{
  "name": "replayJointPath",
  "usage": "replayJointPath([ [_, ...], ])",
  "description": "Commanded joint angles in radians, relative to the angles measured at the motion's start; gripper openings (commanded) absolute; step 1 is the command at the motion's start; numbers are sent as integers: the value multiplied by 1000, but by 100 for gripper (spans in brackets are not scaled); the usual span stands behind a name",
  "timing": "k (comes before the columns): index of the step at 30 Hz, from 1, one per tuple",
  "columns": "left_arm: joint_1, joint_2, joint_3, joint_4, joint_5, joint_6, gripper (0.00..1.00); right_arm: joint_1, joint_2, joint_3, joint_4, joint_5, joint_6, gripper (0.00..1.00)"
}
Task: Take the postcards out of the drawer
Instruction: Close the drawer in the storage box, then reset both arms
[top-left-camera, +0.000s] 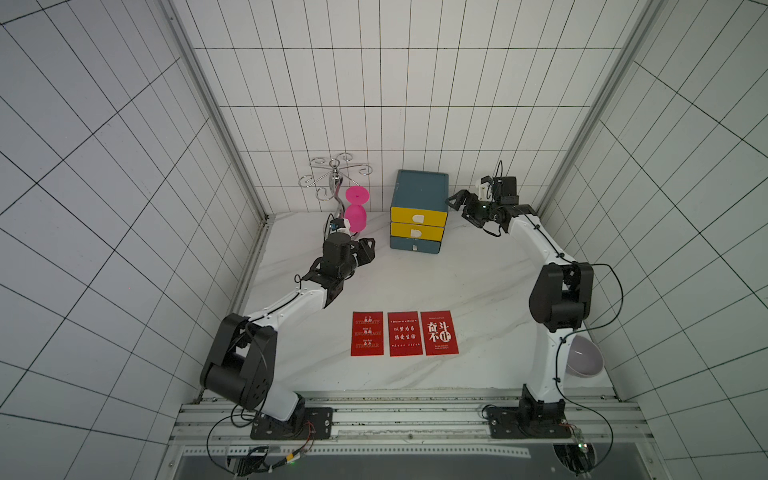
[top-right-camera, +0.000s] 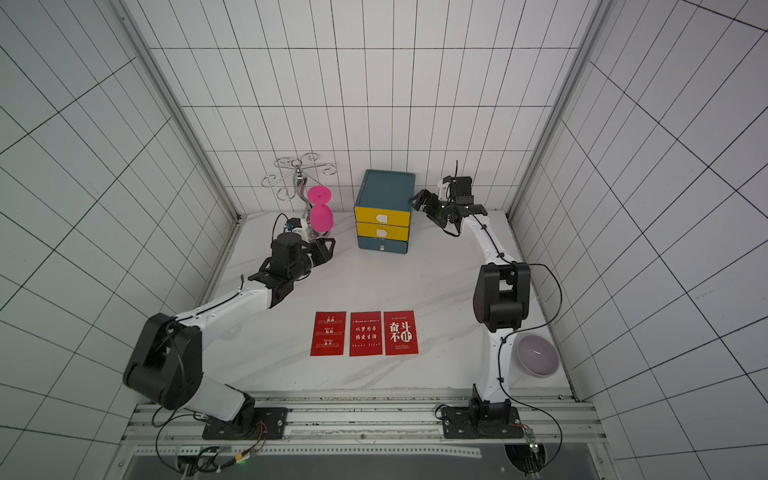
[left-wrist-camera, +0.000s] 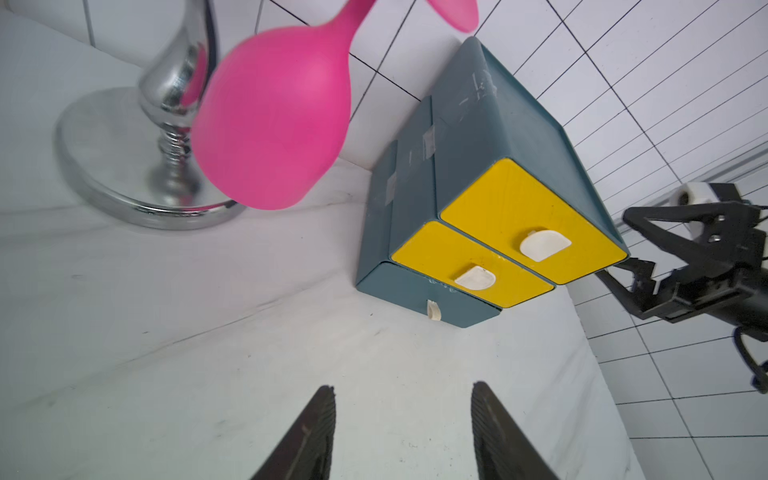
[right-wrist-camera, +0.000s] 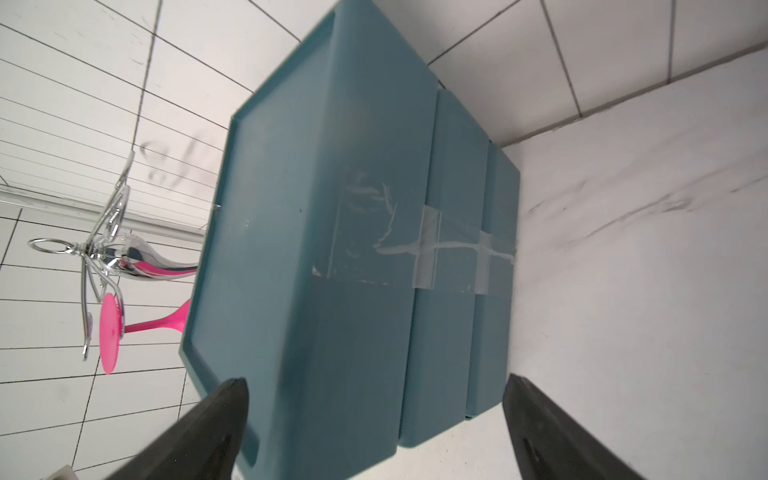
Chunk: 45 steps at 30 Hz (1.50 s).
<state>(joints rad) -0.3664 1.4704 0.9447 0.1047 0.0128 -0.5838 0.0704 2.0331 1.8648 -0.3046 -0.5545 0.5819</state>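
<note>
You've got all three postcards (top-right-camera: 365, 333) out on the table (top-left-camera: 478, 291). They lie flat and face up in a neat row, side by side near the front edge btwn the two arm bases, well apart from the drawer unit (top-left-camera: 419, 193).

All are white print on red:
- Card nearest the left arm (top-left-camera: 367, 333): STIMULATE / ENCOURAGE / STRUGGLE, faint.
- Mid card (top-left-camera: 405, 333): "Dream as a Horse", two lines of Chinese chars, then "Love life".
- Card nearest the right arm (top-left-camera: 439, 332): four big chars, 奋斗不止; the small print under them is too small to read.

The drawer unit is teal w/ clear tape down its side. Top drawer (left-wrist-camera: 536, 220) and mid drawer (left-wrist-camera: 469, 266) are yellow w/ white tabs, bottom drawer (left-wrist-camera: 428, 299) is teal. All three fronts look pushed in.

Left gripper (left-wrist-camera: 403, 390) is up high over bare table, near the pink goblet (left-wrist-camera: 274, 120) hung upside down on the chrome rack (top-left-camera: 334, 174). Its jaws are approx half apart w/ nothing btwn them.

Right gripper (right-wrist-camera: 374, 382) is at the unit's upper side, jaws spread wide and gripping nothing. Can't tell if a finger touches the unit.

A pale bowl (top-right-camera: 536, 355) sits by the right arm base.
</note>
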Motion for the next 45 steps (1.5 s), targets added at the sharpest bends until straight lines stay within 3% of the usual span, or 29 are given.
replayJointPath([
  [1,43,-98,-41,-105,-137,166,59,-32,-195,-138,111,42,-40,99],
  [4,115,-179,-92,-128,-232,212,65,-56,-344,-346,200,127,-98,98],
  [7,200,-245,-162,-80,-237,264,70,-62,-476,-536,240,258,-204,99],
  [8,216,-259,-180,-63,-232,289,79,-63,-506,-586,242,303,-239,99],
  [9,223,-271,-201,-46,-239,317,99,-63,-539,-642,245,347,-290,98],
  [15,233,-287,-319,25,-377,414,99,-63,-651,-974,313,598,-430,99],
  [18,255,-253,-396,108,-411,423,99,-63,-668,-1102,402,651,-461,99],
  [22,318,-160,-487,264,-323,392,99,-62,-652,-1265,670,666,-471,99],
  [25,337,-161,-502,338,-275,415,99,-66,-592,-1297,753,679,-495,99],
  [28,380,-119,-548,536,-224,391,98,-70,-553,-1277,765,675,-512,99],
  [31,400,-65,-489,497,-205,419,99,-89,-509,-1331,932,677,-513,99],
  [33,403,24,-515,632,-193,433,99,-96,-527,-1345,923,642,-520,99],
  [35,402,148,-561,894,-209,458,98,-100,-516,-1385,1017,598,-531,99],
  [36,396,129,-562,871,-186,464,97,-102,-513,-1409,1044,569,-544,98],
  [38,397,78,-484,612,-139,469,98,-102,-472,-1451,1195,544,-551,99],
  [39,394,111,-493,690,-148,475,99,-103,-496,-1427,1085,549,-553,99],
  [41,393,139,-531,817,-138,491,99,-102,-476,-1436,1152,550,-553,99],
  [43,392,113,-510,732,-132,489,99,-102,-498,-1422,1079,550,-556,98],
  [45,392,87,-485,631,-133,482,99,-102,-480,-1433,1140,553,-556,98],
])
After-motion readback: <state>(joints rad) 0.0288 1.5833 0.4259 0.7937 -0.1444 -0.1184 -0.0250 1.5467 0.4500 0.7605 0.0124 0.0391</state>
